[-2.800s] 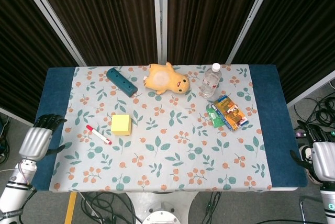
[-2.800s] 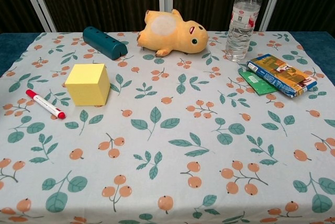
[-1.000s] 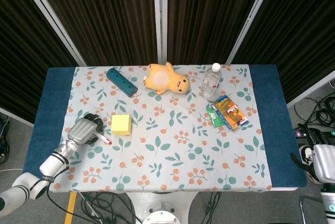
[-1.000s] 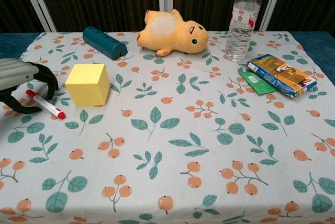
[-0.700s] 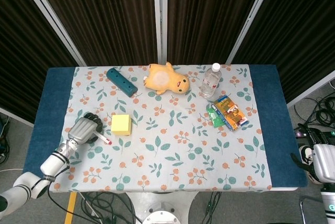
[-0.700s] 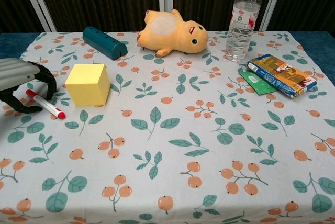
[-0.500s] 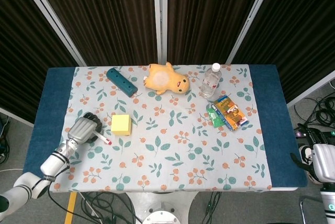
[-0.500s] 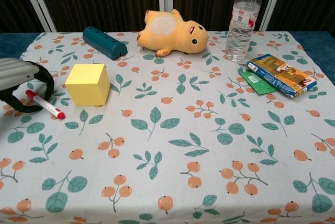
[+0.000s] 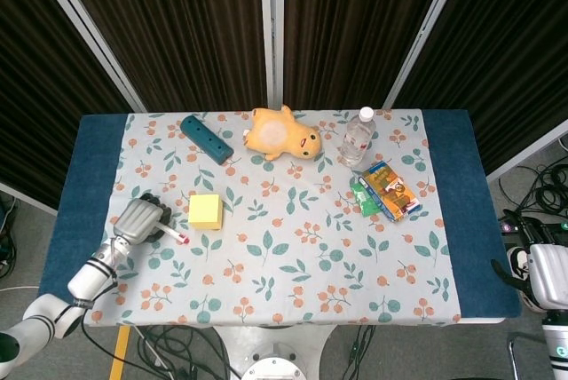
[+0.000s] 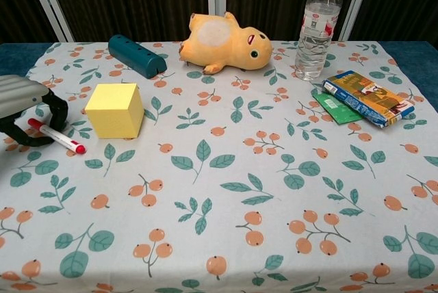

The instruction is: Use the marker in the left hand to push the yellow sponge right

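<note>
The yellow sponge is a cube standing on the floral cloth at the left. Just left of it lies the white marker, its red cap pointing toward the table's back left. My left hand sits over the marker's rear end with dark fingers curled around it, gripping it low on the cloth. A small gap separates the marker from the sponge. My right hand hangs off the table's right edge, empty, and appears only in the head view.
A teal block and a yellow plush toy lie at the back. A water bottle stands back right, with a snack box and a green packet in front of it.
My left hand came in from the table's left edge and closed around the marker's rear end. In the last half second the marker shifted slightly left. The sponge has not moved.
</note>
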`<state>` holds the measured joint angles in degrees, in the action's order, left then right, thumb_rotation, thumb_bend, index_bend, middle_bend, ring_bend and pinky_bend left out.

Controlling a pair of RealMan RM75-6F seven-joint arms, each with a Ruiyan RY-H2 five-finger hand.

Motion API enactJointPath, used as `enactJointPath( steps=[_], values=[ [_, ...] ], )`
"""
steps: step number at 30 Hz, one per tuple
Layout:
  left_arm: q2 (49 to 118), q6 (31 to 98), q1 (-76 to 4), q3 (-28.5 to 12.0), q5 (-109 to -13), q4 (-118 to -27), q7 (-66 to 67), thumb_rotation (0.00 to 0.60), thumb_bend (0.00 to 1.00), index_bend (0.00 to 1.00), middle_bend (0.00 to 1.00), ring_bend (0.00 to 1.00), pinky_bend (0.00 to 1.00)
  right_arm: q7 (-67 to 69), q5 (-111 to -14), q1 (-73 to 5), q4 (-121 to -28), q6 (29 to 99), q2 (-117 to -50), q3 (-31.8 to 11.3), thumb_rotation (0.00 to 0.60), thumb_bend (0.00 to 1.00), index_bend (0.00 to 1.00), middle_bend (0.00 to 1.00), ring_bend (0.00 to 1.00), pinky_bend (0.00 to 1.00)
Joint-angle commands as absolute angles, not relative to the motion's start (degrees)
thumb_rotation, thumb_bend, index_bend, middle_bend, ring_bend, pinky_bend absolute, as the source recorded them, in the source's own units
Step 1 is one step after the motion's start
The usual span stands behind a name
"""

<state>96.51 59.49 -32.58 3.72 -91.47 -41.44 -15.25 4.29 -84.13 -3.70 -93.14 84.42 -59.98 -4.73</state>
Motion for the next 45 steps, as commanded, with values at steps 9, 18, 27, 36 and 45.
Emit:
enactJointPath(
  steps=[9,18,27,36,45],
  values=[
    [95.1,61.4,-31.6,3.4,-90.9,-42.8,-16.0,0.6,0.48,0.66,0.68,0.44,0.32,4.4,-84.2,-3.8,-93.1,84.5,-60.0,-4.8,0.6,0.14,0.13,0.25,0.17,0.28],
    [92.2,63.3,-30.0,2.3,-89.2,-44.7,-22.7,0.6,0.48,0.66,0.68,0.44,0.32,4.5,-84.2,-3.7,-93.2,84.7,-59.6,-4.9,0.6,0.14,0.13,0.25,0.17,0.28],
    [94.0,62.6,-28.6,2.5,-88.5,-41.0,-27.1,0.6,0.48,0.66,0.68,0.44,0.34,4.2,-84.4,-3.8,-93.7,84.8,-59.4,-5.0,0.6,0.14,0.13,0.25,0.17,0.28],
    [97.1,59.9,-32.3,1.9,-89.5,-36.7,-28.0,0.6,0.48,0.66,0.68,0.44,0.34,3.9,-84.0,-3.2,-94.1,85.3,-58.9,-4.9,0.6,0.14,0.13,0.25,0.17,0.28],
    [99.2,60.3,-36.1,2.6,-92.4,-35.1,-28.7,0.6,0.48,0.66,0.68,0.44,0.34,4.2,-83.5,-3.0,-93.8,85.2,-59.1,-4.9,0.6,0.14,0.13,0.25,0.17,0.28]
  ],
)
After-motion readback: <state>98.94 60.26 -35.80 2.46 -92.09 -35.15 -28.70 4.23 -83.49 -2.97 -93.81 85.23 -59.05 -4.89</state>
